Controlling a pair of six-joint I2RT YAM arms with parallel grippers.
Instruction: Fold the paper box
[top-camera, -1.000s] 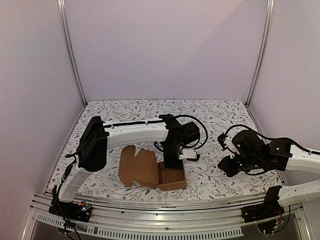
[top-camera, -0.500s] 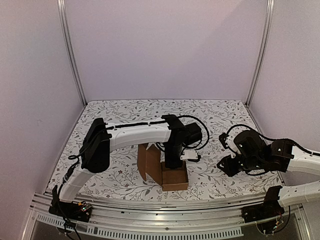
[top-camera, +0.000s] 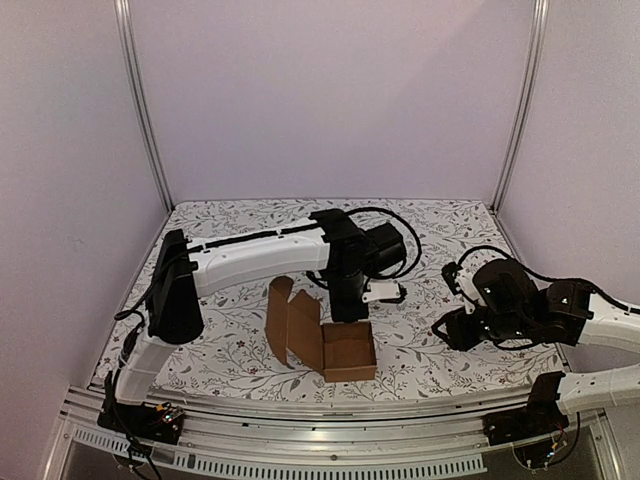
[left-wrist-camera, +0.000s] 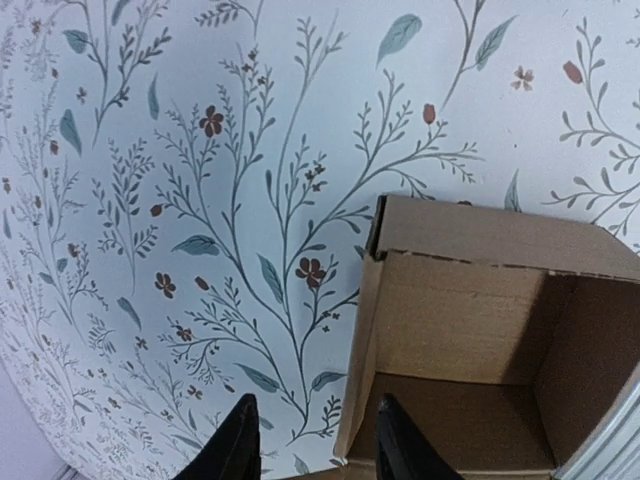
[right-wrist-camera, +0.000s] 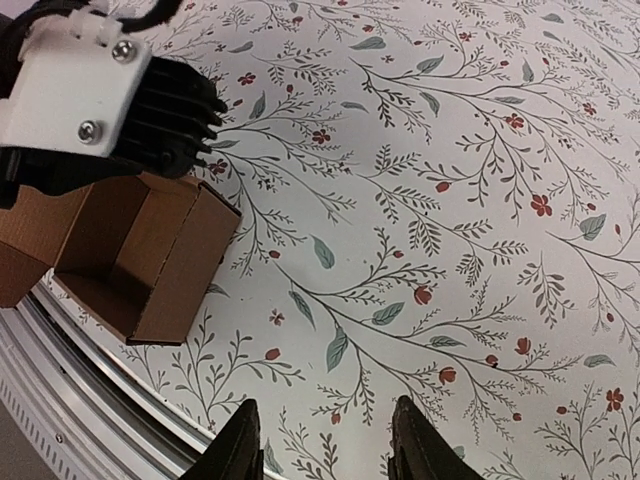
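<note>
Retracting from the paper box (top-camera: 346, 352), the left gripper (left-wrist-camera: 315, 432) is now hovering above and behind it instead of pressing down at its rear wall. Its jaws are spread and are carrying nothing.

Left of the open tray, the lid panel (top-camera: 288, 325) is standing up, tilted, with the hinge joining it to the tray. The box is sitting near the front edge of the table, between the two arms.

Well to the right, the right gripper (right-wrist-camera: 326, 436) is hanging over bare cloth, jaws released and empty.

Handling judgement: the cardboard is looking light and thin, stiff along the panels but yielding at the creases, so it is likely sliding under any push. Taking hold at the lid's free edge, while bracing the tray wall, is advisable.

A floral tablecloth (top-camera: 430, 232) is covering the surface. Pale lilac walls (top-camera: 330, 100) and aluminium posts (top-camera: 140, 110) are enclosing the cell.
</note>
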